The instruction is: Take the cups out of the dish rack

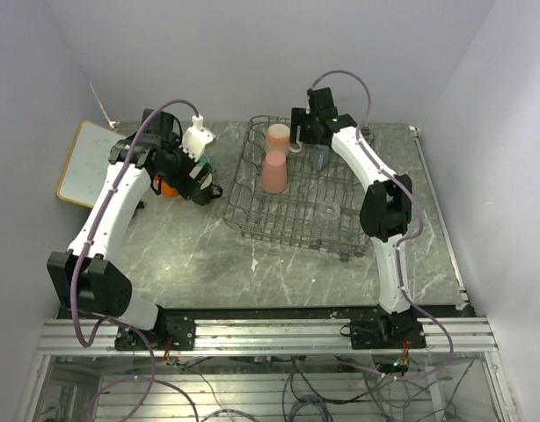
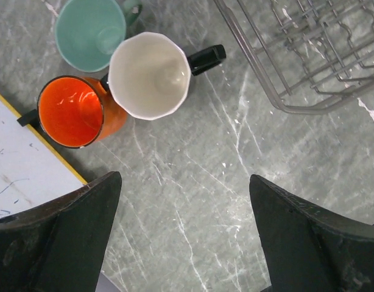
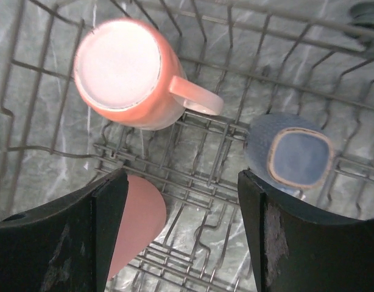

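The grey wire dish rack [image 1: 296, 221] holds an upside-down pale pink mug [image 1: 278, 136], a tall pink tumbler [image 1: 274, 172], a small grey-blue cup [image 1: 319, 156] and a clear glass [image 1: 331, 210]. My right gripper [image 3: 182, 179] is open above the rack floor [image 3: 236, 115], with the pink mug [image 3: 123, 73] ahead left, the grey-blue cup [image 3: 293, 155] ahead right and the tumbler [image 3: 138, 222] beside its left finger. My left gripper [image 2: 184, 182] is open and empty above bare table. The orange mug [image 2: 71, 111], mint green mug [image 2: 91, 31] and black-handled white mug [image 2: 149, 74] stand together upright ahead of it.
A wood-framed whiteboard [image 1: 90, 163] lies at the far left, touching the orange mug's side [image 2: 22, 176]. The rack's near-left corner [image 2: 309, 106] is to the right of the left gripper. A white scrap [image 1: 255, 263] lies on the marble table in front of the rack.
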You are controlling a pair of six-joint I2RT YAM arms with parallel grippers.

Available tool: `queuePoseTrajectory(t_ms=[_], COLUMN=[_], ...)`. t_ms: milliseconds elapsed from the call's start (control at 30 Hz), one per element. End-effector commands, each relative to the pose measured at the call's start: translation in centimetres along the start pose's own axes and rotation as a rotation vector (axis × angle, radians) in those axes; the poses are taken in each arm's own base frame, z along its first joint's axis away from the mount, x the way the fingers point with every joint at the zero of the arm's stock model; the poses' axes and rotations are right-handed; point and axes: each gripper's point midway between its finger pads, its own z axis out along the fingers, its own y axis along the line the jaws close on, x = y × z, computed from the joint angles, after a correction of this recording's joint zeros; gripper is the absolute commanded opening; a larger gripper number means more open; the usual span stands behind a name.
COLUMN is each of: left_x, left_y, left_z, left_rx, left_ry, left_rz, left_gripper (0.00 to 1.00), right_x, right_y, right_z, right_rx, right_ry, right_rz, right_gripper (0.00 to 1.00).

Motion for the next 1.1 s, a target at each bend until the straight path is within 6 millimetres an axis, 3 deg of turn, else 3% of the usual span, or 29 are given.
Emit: queuePoseTrajectory(t_ms=[0,400,633,933,1067], left_x=[-0.1,-0.1,-0.1,0.1,-0.1], left_y=[-1.8,-2.8,-2.9,-3.1,-3.3], left_z=[-1.0,-0.7,-0.7,-1.5,-2.3], left_rx=[0.061,0.119,0.123,0.117,0.117], left_ry=[-0.033,-0.05,-0.05,-0.059,-0.073], left_rz=[0.031,0.027,0.041,0.061,0.068], left_gripper=[0.95,0.88,0.86,0.84,0.84], right_x=[1.2,1.9,2.7,2.9,3.0], right_y=[1.3,1.7,1.7,4.3,4.3], right_z=[2.7,7.8,8.8,7.6,7.3], right_rx=[-0.086,-0.125,-0.149,-0.225,-0.193], right_ry=[0.014,-0.033,-0.036,-0.057,-0.051], right_rz=[-0.061,-0.147,-0.187,-0.273,-0.286], right_gripper=[0.72,0.67,0.63,0.31,0.27])
